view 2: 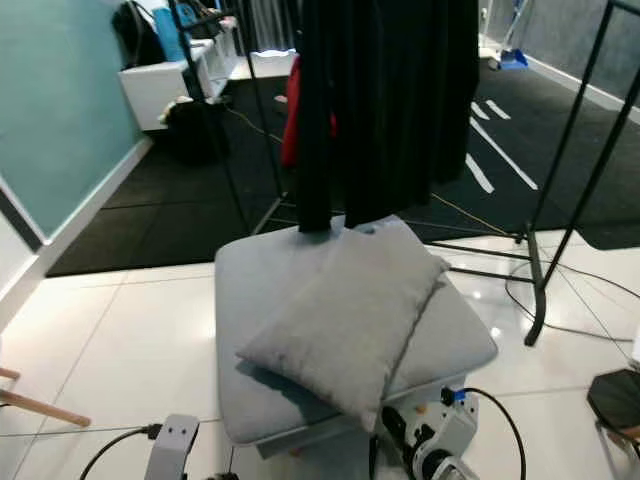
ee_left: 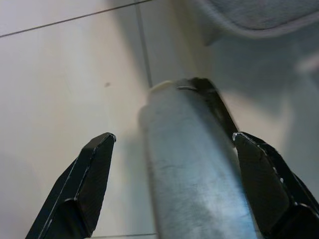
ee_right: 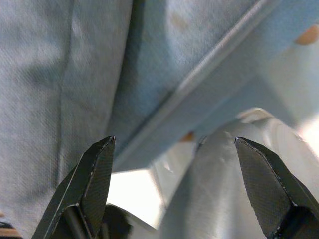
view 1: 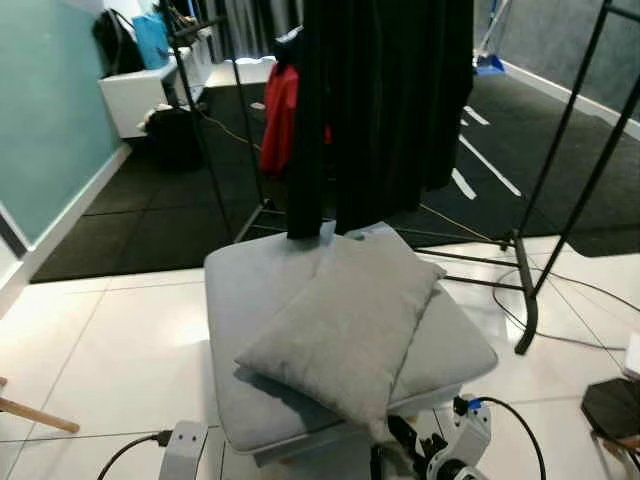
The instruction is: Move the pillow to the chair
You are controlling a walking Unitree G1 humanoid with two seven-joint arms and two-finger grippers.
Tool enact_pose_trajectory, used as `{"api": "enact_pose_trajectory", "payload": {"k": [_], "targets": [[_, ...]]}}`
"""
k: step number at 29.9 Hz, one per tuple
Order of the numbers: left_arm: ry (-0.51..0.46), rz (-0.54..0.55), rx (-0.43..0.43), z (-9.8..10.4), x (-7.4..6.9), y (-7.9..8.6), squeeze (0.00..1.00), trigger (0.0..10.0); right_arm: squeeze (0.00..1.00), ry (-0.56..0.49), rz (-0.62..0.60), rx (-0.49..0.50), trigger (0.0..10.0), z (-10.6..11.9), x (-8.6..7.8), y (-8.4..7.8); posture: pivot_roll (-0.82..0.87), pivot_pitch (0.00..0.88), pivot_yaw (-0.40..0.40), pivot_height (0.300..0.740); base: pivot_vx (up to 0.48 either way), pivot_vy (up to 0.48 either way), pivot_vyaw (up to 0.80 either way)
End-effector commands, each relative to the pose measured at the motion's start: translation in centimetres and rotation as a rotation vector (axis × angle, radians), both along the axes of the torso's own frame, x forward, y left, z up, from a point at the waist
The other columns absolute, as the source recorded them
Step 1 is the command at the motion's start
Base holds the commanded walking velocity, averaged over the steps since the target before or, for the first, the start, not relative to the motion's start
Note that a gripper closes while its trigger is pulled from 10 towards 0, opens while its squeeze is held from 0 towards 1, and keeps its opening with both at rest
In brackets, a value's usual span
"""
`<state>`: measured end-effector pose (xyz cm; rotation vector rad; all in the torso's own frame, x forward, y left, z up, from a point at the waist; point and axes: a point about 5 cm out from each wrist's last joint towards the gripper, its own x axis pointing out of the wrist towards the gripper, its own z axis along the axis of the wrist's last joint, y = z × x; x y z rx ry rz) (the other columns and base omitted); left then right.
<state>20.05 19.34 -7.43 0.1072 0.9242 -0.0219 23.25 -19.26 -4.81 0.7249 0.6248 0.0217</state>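
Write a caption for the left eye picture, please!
Gray pillow lying slantwise on a gray cushioned chair, black clothes hanging behind.

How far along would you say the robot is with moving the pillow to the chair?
Done: the grey pillow already lies on the grey chair cushion, tilted across it with one corner hanging over the front edge. In hand: nothing; the right gripper is open below the seat's front edge, and the left gripper is open over the white floor. Left: perhaps only straightening the pillow.
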Motion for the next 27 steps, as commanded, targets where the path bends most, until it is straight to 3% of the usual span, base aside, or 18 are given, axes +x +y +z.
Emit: {"api": "enact_pose_trajectory", "payload": {"k": [1, 7, 8, 9, 10, 11, 13, 14, 15, 16, 18, 19, 22, 25, 27], "targets": [[0.033, 0.003, 0.010, -0.3, -0.7, 0.6, 0.00, 10.0, 0.00, -0.051, 0.011, 0.124, 10.0, 0.1, 0.0, 1.5, -0.19, 0.076, 0.058, 0.540, 0.000, 0.000, 0.00], [0.035, 0.000, 0.011, -0.4, -0.9, 0.7, 0.00, 10.0, 0.00, -0.103, 0.040, 0.170, 10.0, 0.4, 0.1, 1.8, -0.19, 0.079, 0.062, 0.520, 0.000, 0.000, 0.00], [0.036, -0.001, 0.010, -0.4, -0.9, 0.7, 0.00, 10.0, 0.00, -0.162, 0.044, 0.170, 10.0, 1.9, 2.0, 0.9, -0.19, 0.079, 0.062, 0.515, 0.000, 0.000, 0.00], [0.036, -0.001, 0.010, -0.4, -0.9, 0.7, 0.00, 10.0, 0.00, -0.162, 0.044, 0.170, 10.0, 1.9, 2.0, 0.9, -0.19, 0.079, 0.062, 0.515, 0.000, 0.000, 0.00], [0.036, -0.002, 0.010, -0.4, -1.0, 0.7, 0.00, 10.0, 0.00, -0.235, 0.021, 0.150, 10.0, 4.9, 5.2, -1.2, -0.19, 0.077, 0.057, 0.511, 0.000, 0.000, 0.00], [0.036, -0.002, 0.010, -0.4, -1.0, 0.7, 0.00, 10.0, 0.00, -0.235, 0.021, 0.150, 10.0, 4.9, 5.2, -1.2, -0.19, 0.077, 0.057, 0.511, 0.000, 0.000, 0.00], [0.038, -0.004, 0.009, -0.5, -1.1, 0.7, 0.00, 10.0, 0.00, -0.299, -0.053, 0.060, 10.0, 9.2, 8.3, -5.0, -0.19, 0.076, 0.055, 0.511, 0.000, 0.000, 0.00], [0.038, -0.004, 0.009, -0.5, -1.1, 0.7, 0.00, 10.0, 0.00, -0.299, -0.053, 0.060, 10.0, 9.2, 8.3, -5.0, -0.19, 0.076, 0.055, 0.511, 0.000, 0.000, 0.00], [0.039, -0.006, 0.009, -0.5, -1.1, 0.7, 0.00, 10.0, 0.00, -0.270, -0.120, -0.019, 10.0, 9.9, 8.5, -6.7, -0.19, 0.079, 0.053, 0.511, 0.000, 0.000, 0.00], [0.039, -0.006, 0.009, -0.5, -1.1, 0.7, 0.00, 10.0, 0.00, -0.270, -0.120, -0.019, 10.0, 9.9, 8.5, -6.7, -0.19, 0.079, 0.053, 0.511, 0.000, 0.000, 0.00], [0.040, -0.008, 0.009, -0.5, -1.2, 0.8, 0.00, 10.0, 0.00, -0.158, -0.257, -0.207, 10.0, 10.2, 8.0, -9.8, -0.20, 0.080, 0.051, 0.511, 0.000, 0.000, 0.00], [0.040, -0.008, 0.009, -0.5, -1.2, 0.8, 0.00, 10.0, 0.00, -0.142, -0.313, -0.247, 10.0, 10.6, 7.9, -10.9, -0.20, 0.084, 0.050, 0.511, 0.000, 0.000, 0.00], [0.039, -0.009, 0.009, -0.5, -1.1, 0.8, 0.00, 10.0, 0.00, -0.217, -0.342, -0.188, 10.0, 11.8, 8.4, -11.3, -0.20, 0.086, 0.052, 0.511, 0.000, 0.000, 0.00], [0.037, -0.008, 0.009, -0.4, -1.0, 0.8, 0.00, 10.0, 0.00, -0.329, -0.244, -0.060, 10.0, 12.9, 9.6, -9.7, -0.20, 0.090, 0.056, 0.511, 0.000, 0.000, 0.00], [0.036, -0.008, 0.009, -0.4, -1.0, 0.8, 0.00, 10.0, 0.00, -0.350, -0.209, -0.006, 10.0, 13.1, 9.9, -9.0, -0.20, 0.090, 0.057, 0.511, 0.000, 0.000, 0.00]]}}
